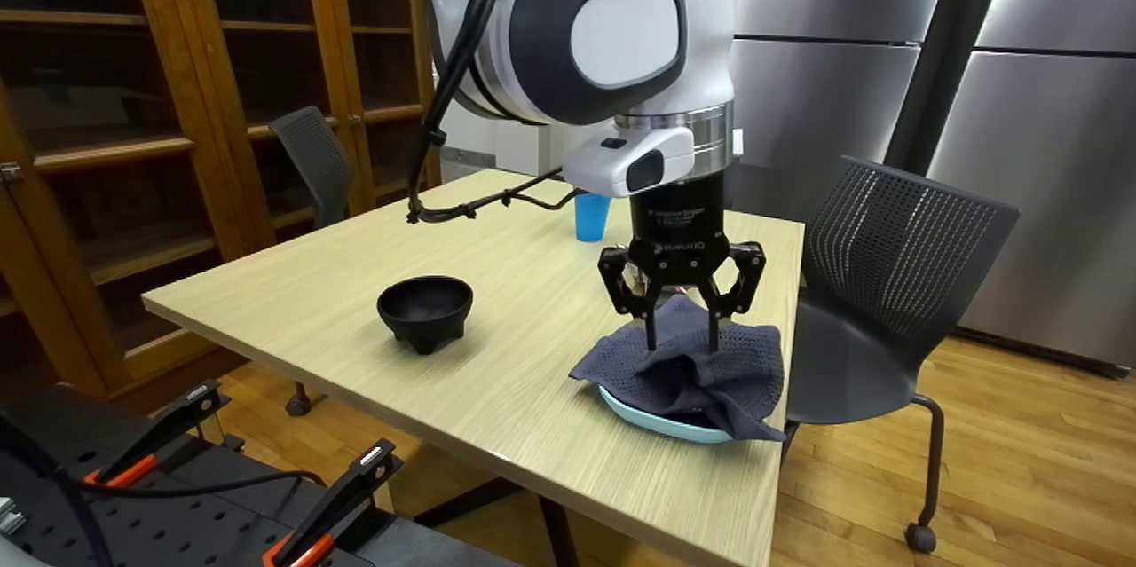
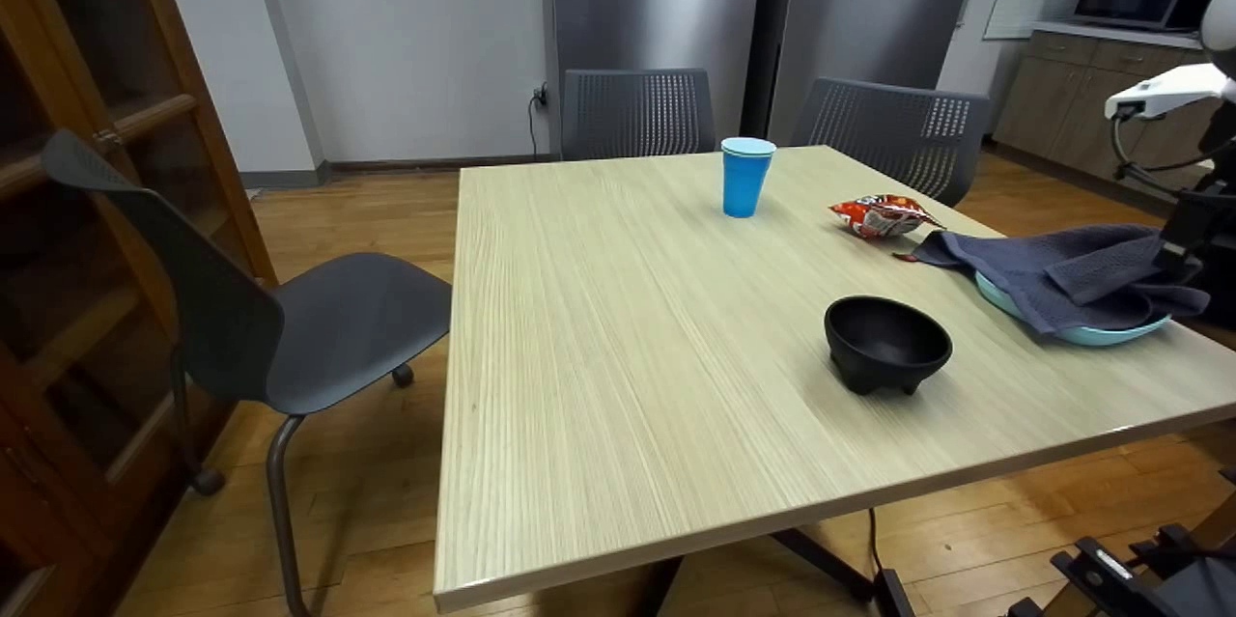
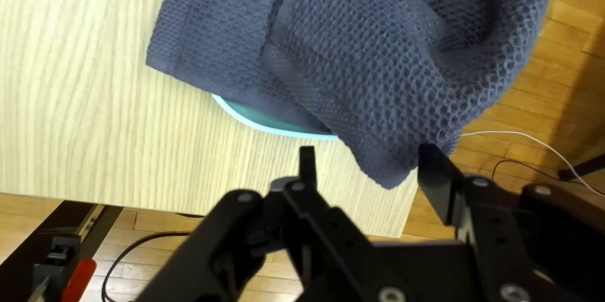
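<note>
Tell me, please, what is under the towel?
Under the towel is a turquoise dish, its rim partly showing. The towel hides most of it, so any contents there cannot be seen.

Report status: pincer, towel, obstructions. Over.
Pincer open at the towel, contact unclear. Towel rumpled over light-blue dish, hanging past its rim. Nothing seen in the way; black bowl stands apart.

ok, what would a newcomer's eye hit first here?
Probably the open gripper, at a dark towel draped on a pale blue dish near the edge of the table. Then the black bowl, standing apart on it, and, nearer the refrigerators, the blue cup and red packet.
</note>
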Robot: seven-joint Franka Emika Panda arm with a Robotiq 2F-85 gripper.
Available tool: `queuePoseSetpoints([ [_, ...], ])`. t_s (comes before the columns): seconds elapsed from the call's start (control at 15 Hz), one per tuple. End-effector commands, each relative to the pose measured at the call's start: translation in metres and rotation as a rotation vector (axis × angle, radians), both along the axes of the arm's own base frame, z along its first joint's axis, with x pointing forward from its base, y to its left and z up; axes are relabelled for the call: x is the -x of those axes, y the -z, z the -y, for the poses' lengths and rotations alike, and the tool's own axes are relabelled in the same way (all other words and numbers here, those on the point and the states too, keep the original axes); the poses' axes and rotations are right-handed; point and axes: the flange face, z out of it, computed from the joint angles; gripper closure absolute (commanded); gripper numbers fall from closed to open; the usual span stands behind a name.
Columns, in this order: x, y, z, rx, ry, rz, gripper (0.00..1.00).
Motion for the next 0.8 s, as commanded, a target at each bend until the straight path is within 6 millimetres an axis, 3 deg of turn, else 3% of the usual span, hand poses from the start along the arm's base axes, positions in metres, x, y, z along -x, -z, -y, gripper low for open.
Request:
queuePoseSetpoints([
  [0.0, -0.005, -0.025, 0.004, -0.012, -0.012, 0.027, 0.1],
  [0.13, -0.009, -0.03, 0.005, -0.013, -0.015, 0.036, 0.0],
  [0.47, -0.021, -0.037, 0.003, -0.024, -0.006, 0.08, 0.0],
  [0.73, -0.026, -0.053, -0.019, -0.144, 0.027, 0.192, 0.0],
])
